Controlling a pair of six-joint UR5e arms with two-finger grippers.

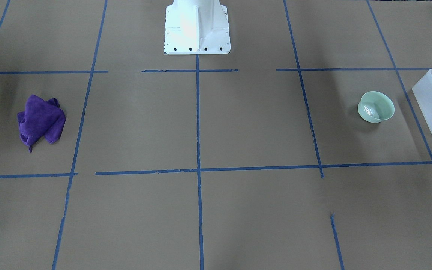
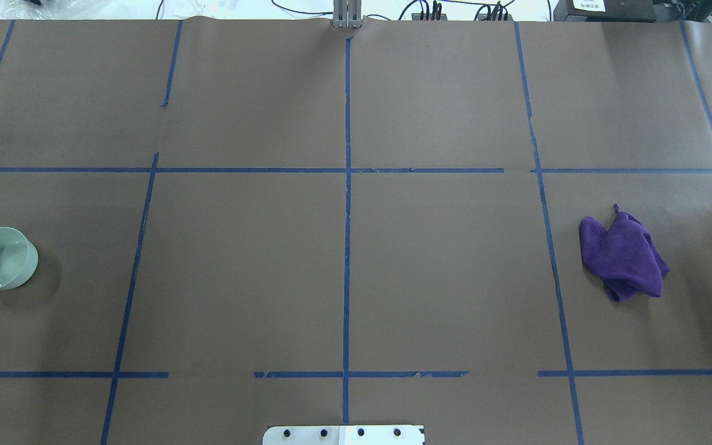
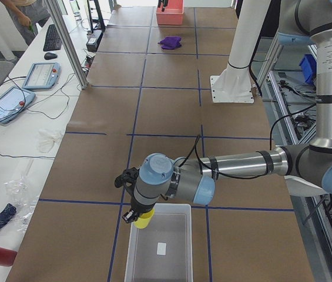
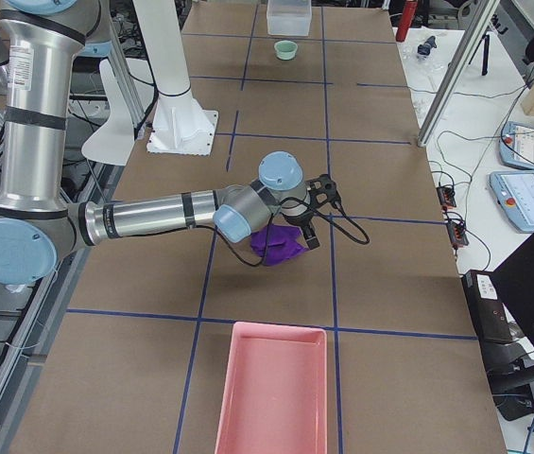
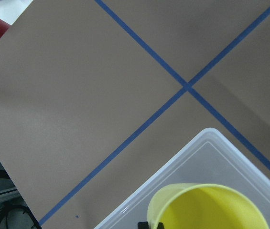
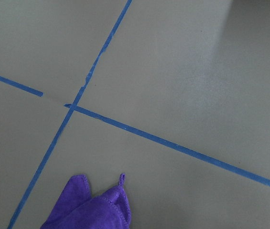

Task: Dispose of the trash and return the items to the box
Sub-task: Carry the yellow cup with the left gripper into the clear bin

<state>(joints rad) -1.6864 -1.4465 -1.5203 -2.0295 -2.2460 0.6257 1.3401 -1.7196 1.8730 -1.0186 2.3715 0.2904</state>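
At the table's left end, the left gripper (image 3: 135, 216) grips the small yellow plastic cup (image 5: 206, 210) by its rim; one dark finger shows at the cup's lip in the wrist view. It holds the cup upright over a corner of the translucent plastic box (image 3: 161, 205), probably so that on release the cup drops inside the walls rather than onto the rim. The mint-green bowl (image 1: 376, 107) sits upright on the brown paper near the box, apart from it and not yet returned. It is within easy reach of the same arm.

On the right, the crumpled purple cloth (image 2: 625, 259) lies under the right gripper (image 4: 312, 222). Its fingers are open and not touching the cloth. The pink bin (image 4: 271, 397) at the right end looks like the place meant for trash.
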